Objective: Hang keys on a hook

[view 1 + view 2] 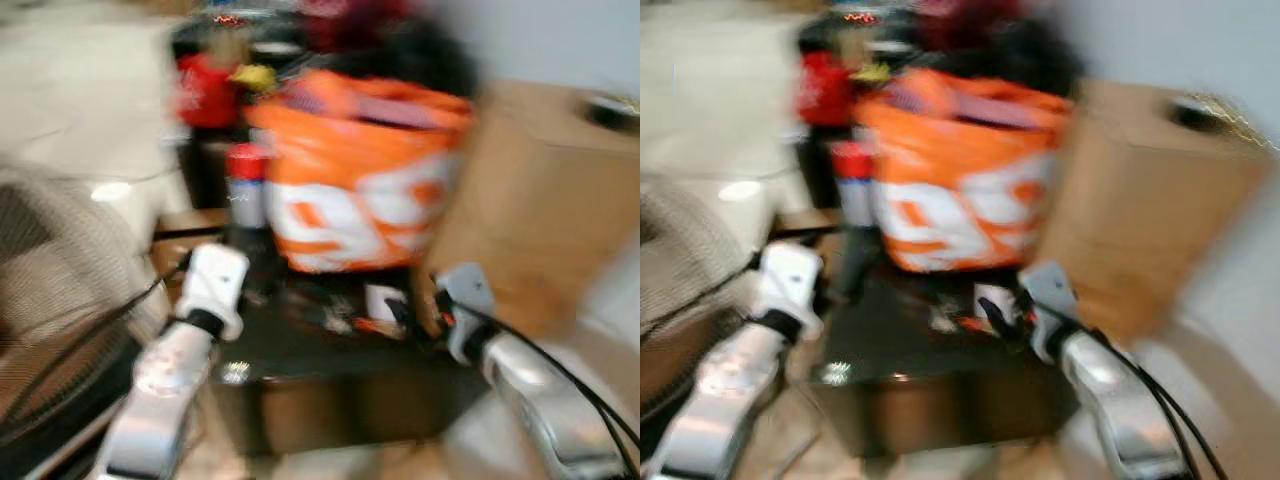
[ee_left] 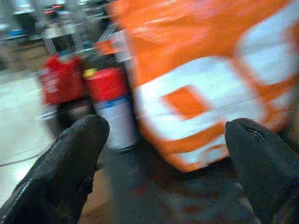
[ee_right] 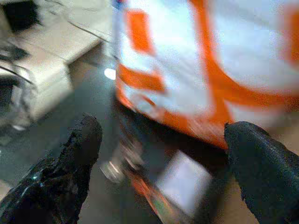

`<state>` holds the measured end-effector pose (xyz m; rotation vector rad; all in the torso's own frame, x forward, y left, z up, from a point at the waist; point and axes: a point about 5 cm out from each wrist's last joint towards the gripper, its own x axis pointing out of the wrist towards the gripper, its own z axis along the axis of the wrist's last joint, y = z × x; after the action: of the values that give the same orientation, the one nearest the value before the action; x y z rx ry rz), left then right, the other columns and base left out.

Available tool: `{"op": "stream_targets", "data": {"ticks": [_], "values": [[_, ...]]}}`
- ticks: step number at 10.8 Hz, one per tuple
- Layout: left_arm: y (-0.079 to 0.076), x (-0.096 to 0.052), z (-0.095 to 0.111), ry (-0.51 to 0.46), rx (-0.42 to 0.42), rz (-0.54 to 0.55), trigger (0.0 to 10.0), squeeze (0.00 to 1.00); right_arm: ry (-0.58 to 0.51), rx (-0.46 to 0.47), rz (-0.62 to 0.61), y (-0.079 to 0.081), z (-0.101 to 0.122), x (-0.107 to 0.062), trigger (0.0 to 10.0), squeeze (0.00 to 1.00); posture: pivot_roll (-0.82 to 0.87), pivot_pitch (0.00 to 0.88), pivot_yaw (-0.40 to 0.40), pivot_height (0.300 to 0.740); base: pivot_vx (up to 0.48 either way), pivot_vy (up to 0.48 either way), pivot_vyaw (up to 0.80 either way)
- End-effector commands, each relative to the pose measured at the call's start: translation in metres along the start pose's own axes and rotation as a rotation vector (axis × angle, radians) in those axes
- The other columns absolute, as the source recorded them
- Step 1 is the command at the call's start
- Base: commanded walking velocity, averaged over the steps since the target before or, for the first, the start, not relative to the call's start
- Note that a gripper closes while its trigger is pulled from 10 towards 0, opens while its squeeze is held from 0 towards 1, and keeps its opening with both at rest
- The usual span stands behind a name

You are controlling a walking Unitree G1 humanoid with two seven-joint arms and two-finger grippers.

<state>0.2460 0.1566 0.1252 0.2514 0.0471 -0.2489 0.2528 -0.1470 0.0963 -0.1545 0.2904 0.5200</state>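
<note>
Right gripper [image 3: 159, 163] spread wide, empty, above the keys [image 3: 140, 172] near the orange bag [image 1: 365, 180]; I'd steady, then close on the ring.

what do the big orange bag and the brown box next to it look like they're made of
Orange bag: seems a thin plastic or coated woven fabric, glossy, since it crumples in soft folds and catches light, with white print. Brown box: likely cardboard, matte tan with flat faces and straight edges. The pictures are blurred, so both are guesses.
</note>
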Motion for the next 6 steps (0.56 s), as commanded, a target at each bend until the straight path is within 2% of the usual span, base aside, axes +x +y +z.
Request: {"op": "stream_targets", "data": {"ticks": [1,5,6], "values": [[-0.003,0.002,0.000,-0.003,0.007,-0.024,10.0,0.00,0.031,-0.022,-0.004,-0.005,-0.005,-0.003,10.0,1.00,-0.02,0.000,-0.041,0.740,0.330,0.000,0.00],[-0.006,0.004,-0.005,0.009,0.013,-0.049,10.0,0.00,0.066,-0.085,0.043,-0.005,-0.008,0.004,10.0,1.00,-0.02,0.000,-0.048,0.740,0.322,0.000,0.00],[-0.009,0.004,-0.011,0.033,0.012,-0.092,10.0,0.00,0.097,-0.129,0.073,-0.005,-0.013,0.006,10.0,1.00,-0.02,0.000,-0.048,0.740,0.000,0.000,0.00]]}}
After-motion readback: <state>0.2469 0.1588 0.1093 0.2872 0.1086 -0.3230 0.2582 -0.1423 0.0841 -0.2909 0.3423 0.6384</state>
